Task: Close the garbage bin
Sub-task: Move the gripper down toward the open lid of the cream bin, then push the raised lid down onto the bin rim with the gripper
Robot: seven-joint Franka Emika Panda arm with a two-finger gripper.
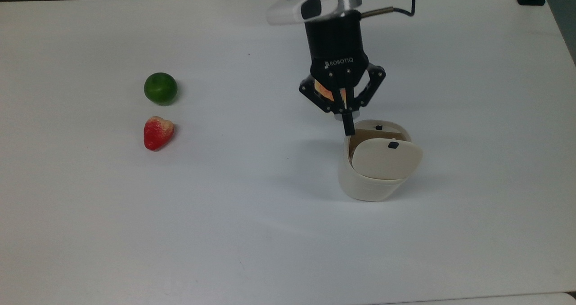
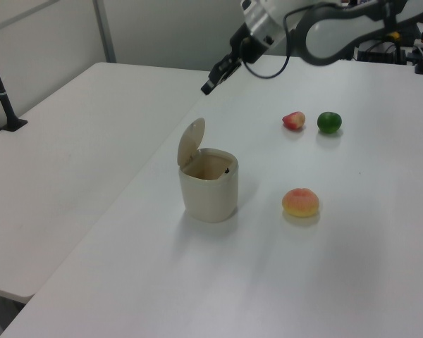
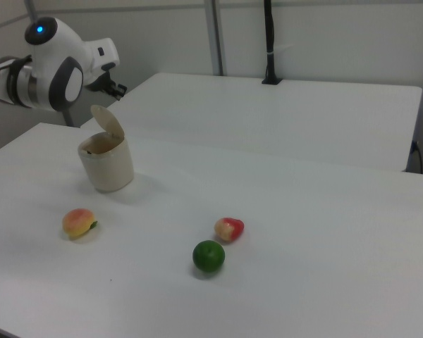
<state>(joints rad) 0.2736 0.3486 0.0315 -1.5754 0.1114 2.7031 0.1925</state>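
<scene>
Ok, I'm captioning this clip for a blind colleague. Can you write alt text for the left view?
A small cream-white plastic bin stands on a white table with its hinged lid raised, while the robot arm's black gripper hangs in the air above and behind it. A peach-coloured round fruit lies on the left view's right of the bin; a red strawberry and green lime lie farther back.

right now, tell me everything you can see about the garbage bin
The garbage bin is a small cream-white container that looks like plastic, with a rounded-square body. It stands upright on the white table. Its flat hinged lid is raised, so the brownish inside shows. A tiny black square mark sits on the lid. Nothing touches the bin; the gripper hangs above it, apart from the lid.
</scene>
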